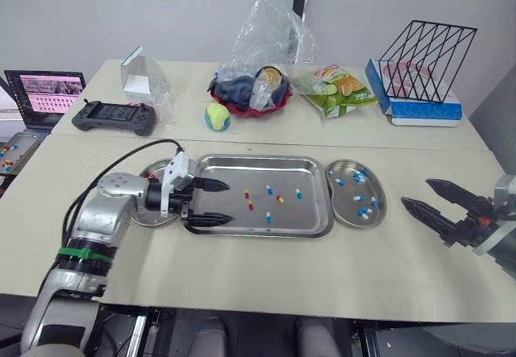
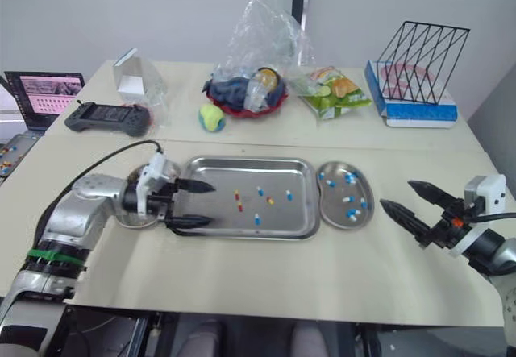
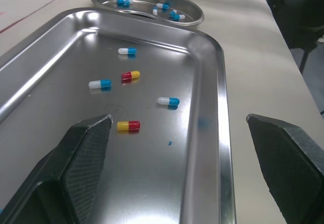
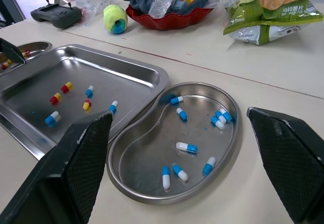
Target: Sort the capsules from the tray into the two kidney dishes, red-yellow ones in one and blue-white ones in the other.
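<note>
Your tray (image 1: 306,216) lies between the two kidney dishes, so each arm has a dish on its own side. The left gripper (image 1: 228,202), jaws apart, reaches over the tray's left end toward a red-yellow capsule (image 3: 128,126). The right gripper (image 1: 416,193), also apart, waits beside the blue-white dish (image 1: 345,212).

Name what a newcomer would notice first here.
The steel tray at the table's centre, with a few loose capsules, and the left pincer open at its left end. To its right, a kidney dish holds blue-white capsules, and the right pincer hangs open beyond it above the table.
</note>
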Motion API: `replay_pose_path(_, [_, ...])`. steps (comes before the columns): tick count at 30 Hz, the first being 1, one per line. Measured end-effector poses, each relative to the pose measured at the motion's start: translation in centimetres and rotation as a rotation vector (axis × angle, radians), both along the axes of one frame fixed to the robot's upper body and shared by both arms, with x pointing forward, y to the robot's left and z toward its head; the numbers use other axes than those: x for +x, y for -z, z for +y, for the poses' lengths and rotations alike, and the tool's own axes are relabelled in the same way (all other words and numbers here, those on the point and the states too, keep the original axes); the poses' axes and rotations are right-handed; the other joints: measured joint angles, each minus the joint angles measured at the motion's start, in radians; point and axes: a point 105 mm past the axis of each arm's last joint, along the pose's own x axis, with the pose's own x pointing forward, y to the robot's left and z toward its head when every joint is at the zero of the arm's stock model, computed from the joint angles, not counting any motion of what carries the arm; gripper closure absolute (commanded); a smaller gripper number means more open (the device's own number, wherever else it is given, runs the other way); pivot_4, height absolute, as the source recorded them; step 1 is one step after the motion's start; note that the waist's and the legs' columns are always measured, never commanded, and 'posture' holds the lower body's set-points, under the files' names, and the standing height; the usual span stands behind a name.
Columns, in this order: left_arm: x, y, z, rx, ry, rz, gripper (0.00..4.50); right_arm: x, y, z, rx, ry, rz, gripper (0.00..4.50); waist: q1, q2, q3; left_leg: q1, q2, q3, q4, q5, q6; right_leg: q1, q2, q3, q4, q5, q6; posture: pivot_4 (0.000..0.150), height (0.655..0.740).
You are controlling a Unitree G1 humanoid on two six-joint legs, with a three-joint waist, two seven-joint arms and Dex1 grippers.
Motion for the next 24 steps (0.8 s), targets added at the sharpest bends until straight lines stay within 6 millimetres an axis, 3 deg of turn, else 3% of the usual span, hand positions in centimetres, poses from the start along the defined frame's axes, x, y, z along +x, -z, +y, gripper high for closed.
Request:
replay_pose_path(4, [0.6,-0.9,-0.4,0.024,0.056,-0.060,0.00,-0.2,0.1,0.0,0.005,0.015,-0.001,0.04,-0.001,0.000,0.000,0.000,0.000,0.000,0.000,0.000,0.000,0.001,0.000,0.000,-0.001,0.000,0.000,0.150,0.7380])
replay_pose_path(17, [2.2,1.0,-2.9,0.097,0.173,-0.063,0.00,-0.9,0.7,0.1,0.002,0.063,0.000,0.04,0.002,0.000,0.000,-0.001,0.000,0.000,0.002,0.000,0.000,0.001,0.000,0.000,-0.001,0.000,0.001,0.150,0.7380])
replay_pose_path(18, [2.3,1.3,-3.2,0.107,0.180,-0.059,0.55,-0.9,0.6,0.1,-0.002,0.066,-0.004,0.00,0.001,0.000,0.000,-0.001,0.000,0.000,0.002,0.000,0.000,0.001,0.000,0.000,-0.001,0.000,0.001,0.150,0.7380])
replay_pose_path(20, [2.7,1.7,-3.7,0.128,0.185,-0.051,0.99,-1.0,0.4,0.0,-0.009,0.072,-0.011,0.00,0.002,0.000,0.000,-0.001,0.000,0.000,0.002,0.000,0.000,0.001,0.000,0.000,-0.001,0.000,0.001,0.150,0.7380])
replay_pose_path(24, [3.2,2.3,-4.7,0.153,0.199,-0.047,0.99,-1.4,0.3,-0.5,-0.018,0.099,-0.017,0.00,0.001,0.000,0.000,-0.001,0.000,0.000,0.002,0.000,0.001,0.001,0.000,0.000,-0.001,-0.001,0.001,0.150,0.7380])
